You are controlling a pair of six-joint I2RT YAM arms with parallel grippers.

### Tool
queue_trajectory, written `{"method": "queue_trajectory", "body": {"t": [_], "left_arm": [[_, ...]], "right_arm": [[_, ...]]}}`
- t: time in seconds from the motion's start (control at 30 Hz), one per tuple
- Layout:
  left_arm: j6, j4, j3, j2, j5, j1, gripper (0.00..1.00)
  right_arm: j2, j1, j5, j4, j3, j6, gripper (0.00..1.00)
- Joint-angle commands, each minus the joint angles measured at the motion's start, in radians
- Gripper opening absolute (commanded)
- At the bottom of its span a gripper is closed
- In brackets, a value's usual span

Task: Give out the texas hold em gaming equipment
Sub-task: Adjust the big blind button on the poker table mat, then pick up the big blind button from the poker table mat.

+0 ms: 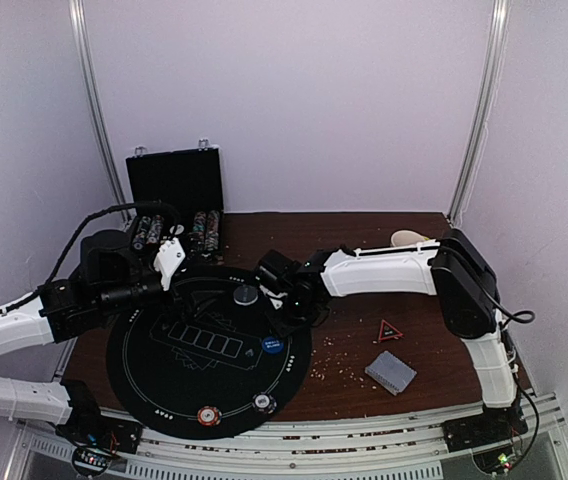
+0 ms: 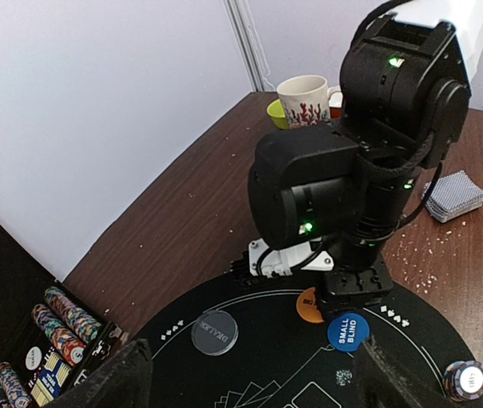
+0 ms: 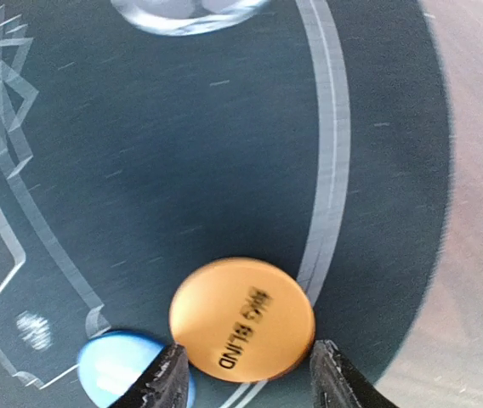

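Orange disc (image 3: 241, 319) lies on the mat (image 3: 182, 170) between the right hand's (image 3: 246, 371) half-open fingers (image 3: 337, 381), grip unclear; left hand (image 2: 254, 374) gapes empty.

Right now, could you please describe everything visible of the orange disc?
The orange disc is round, flat, matte, plastic-looking, printed BIG BLIND in black. It lies face up on the black mat, over its white border line, beside the blue disc. The right arm's fingers flank it; contact is unclear.

Five loose discs (image 2: 348, 332), one card deck (image 1: 391, 372), one mug (image 2: 305, 100)
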State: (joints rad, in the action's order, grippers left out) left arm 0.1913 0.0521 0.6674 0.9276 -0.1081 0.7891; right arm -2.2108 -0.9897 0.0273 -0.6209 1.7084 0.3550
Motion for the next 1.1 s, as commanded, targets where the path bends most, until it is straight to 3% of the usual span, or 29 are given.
{"method": "queue_trajectory", "body": {"t": [0.0,0.2,0.5,0.63,0.8,0.97,1.07], "left_arm": [[0.013,-0.041,0.004,-0.002,0.002,-0.005,0.84],[0.015,-0.041,0.006,0.000,0.003,-0.005,0.84],[0.016,-0.038,0.003,-0.004,0.004,-0.005,0.85],[0.018,-0.037,0.003,-0.005,0.005,-0.005,0.85],[0.020,-0.032,0.005,-0.007,0.008,-0.004,0.85],[0.016,-0.032,0.010,-0.012,0.023,-0.005,0.85],[-0.026,-0.049,0.021,-0.012,0.131,-0.008,0.85]], "right_arm": [[-0.052,0.038,0.056,-0.026,0.011,0.006,0.51],[-0.092,0.035,-0.019,-0.039,0.079,-0.028,0.57],[-0.124,0.035,0.020,-0.038,0.094,-0.023,0.66],[-0.138,0.032,0.008,-0.055,0.109,-0.030,0.61],[-0.140,0.031,0.022,-0.076,0.103,-0.023,0.44],[-0.101,0.031,0.011,-0.067,0.114,-0.016,0.38],[-0.066,0.030,-0.010,-0.041,0.127,-0.017,0.37]]}}
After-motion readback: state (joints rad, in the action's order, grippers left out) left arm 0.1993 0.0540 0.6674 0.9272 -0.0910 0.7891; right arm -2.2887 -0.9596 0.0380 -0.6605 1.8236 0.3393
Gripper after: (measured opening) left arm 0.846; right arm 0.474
